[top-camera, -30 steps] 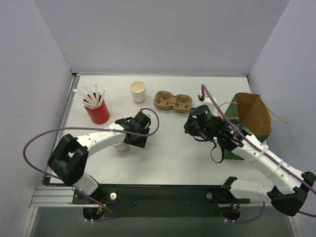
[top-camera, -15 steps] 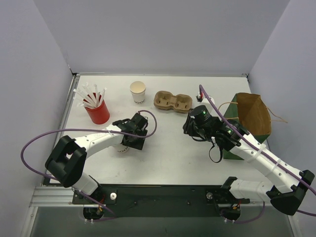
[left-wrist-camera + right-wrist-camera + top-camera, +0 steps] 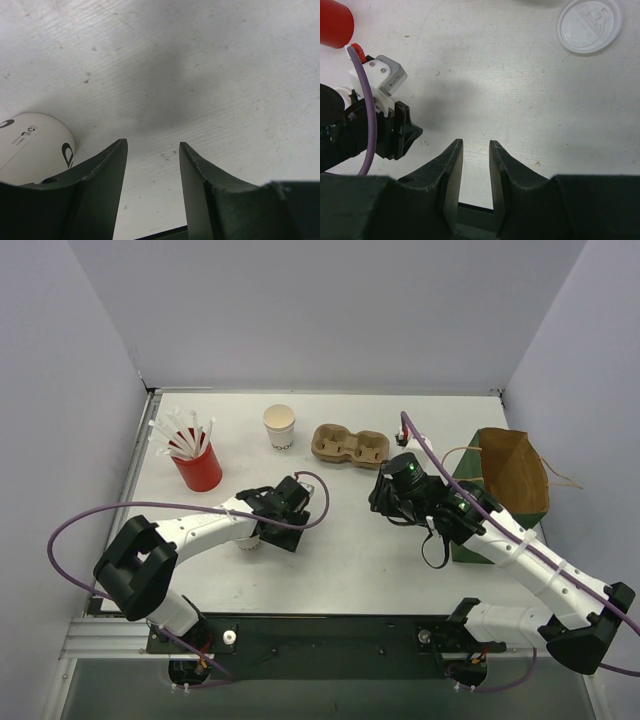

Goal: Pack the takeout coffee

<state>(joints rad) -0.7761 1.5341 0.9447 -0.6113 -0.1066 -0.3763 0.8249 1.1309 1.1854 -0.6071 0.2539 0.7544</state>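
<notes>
- Left jaws: about half open with nothing between them, only bare worktop [image 3: 225, 75]. The near cup [image 3: 35, 145], white paper with dark print, sits just outside one finger [image 3: 95, 190], at 9 o'clock in the wrist view. If I close here, I grab air.
- A sideways correction toward 9 o'clock leads with that finger's outer face and could shove or tip the cup. I cannot tell whether finger and cup are touching.
- Overhead, the near cup is mostly hidden under the left arm, around 7 o'clock from worktop centre, so I'd be lining up half blind.
- The far cup [image 3: 279, 426] stands upright at 11 o'clock with its cream rim open, well apart from both arms. The pulp carrier [image 3: 350, 444] is just beside it toward 12 o'clock, and both wells look empty.
- The carrier looks light. My guess is that an off-centre drop skates it or hangs the cup on a well edge.
- Paper wall: too hard a squeeze likely buckles it. I can't see whether either cup holds liquid.
- Right jaws: a narrow slit, holding nothing, over bare worktop, with the flat lid [image 3: 590, 25] at 1 o'clock in their view.
- The left wrist shows at 9 o'clock in that same view. The arms are near each other, so any swing toward the carrier risks a clip.
</notes>
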